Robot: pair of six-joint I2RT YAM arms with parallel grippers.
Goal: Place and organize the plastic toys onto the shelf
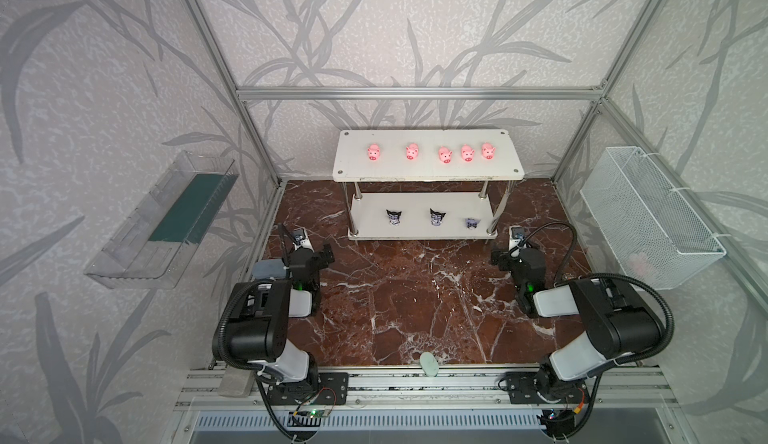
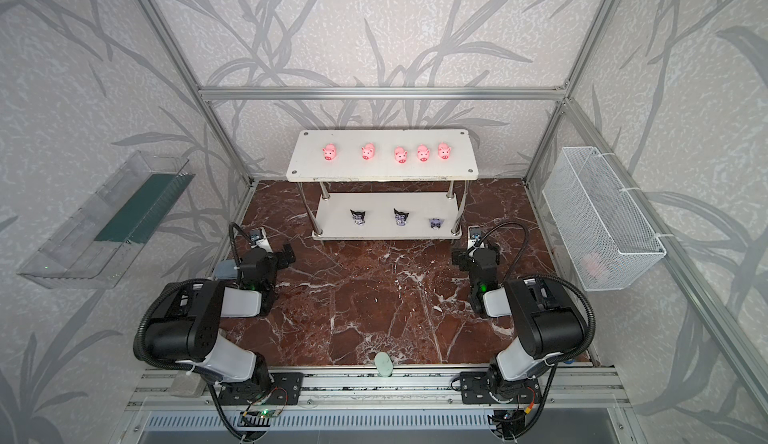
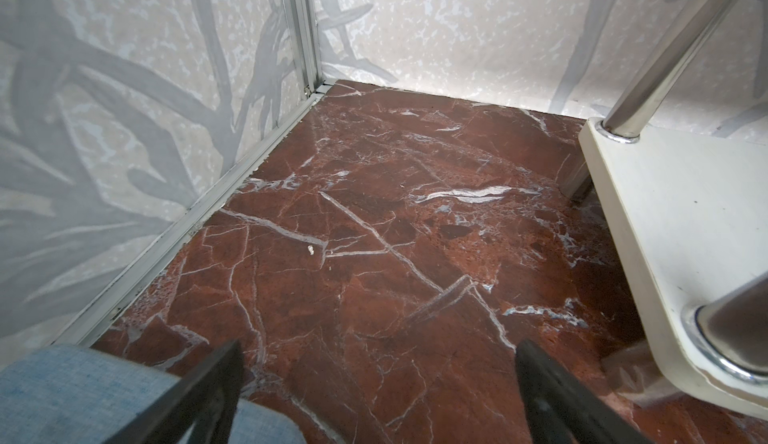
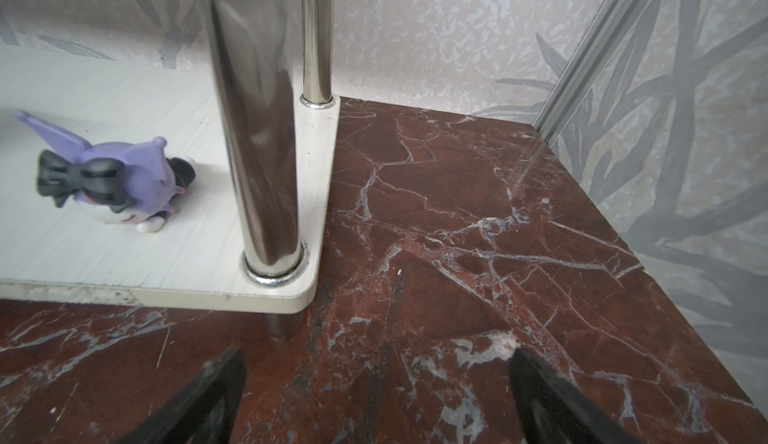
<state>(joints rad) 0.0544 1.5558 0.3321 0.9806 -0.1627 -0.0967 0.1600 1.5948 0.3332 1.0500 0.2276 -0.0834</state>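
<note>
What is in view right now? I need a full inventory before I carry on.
table: one, red-brown marble, floor of the cell
shelf: one, white with chrome posts, back of the table
pink pigs: five, pink, in a row on the shelf's top board
big-headed figurines: three, two dark and one lighter purple, in a row on the lower board
clear tray: one, transparent, left wall
mesh basket: one, white, right wall
pale pink thing: one, inside the basket, too blurred to name
oval: one, pale green, front edge, middle
case: one, grey-blue, left edge
left gripper: black, open, empty, near the shelf's left end
right gripper: black, open, empty, near the shelf's front right corner
</note>
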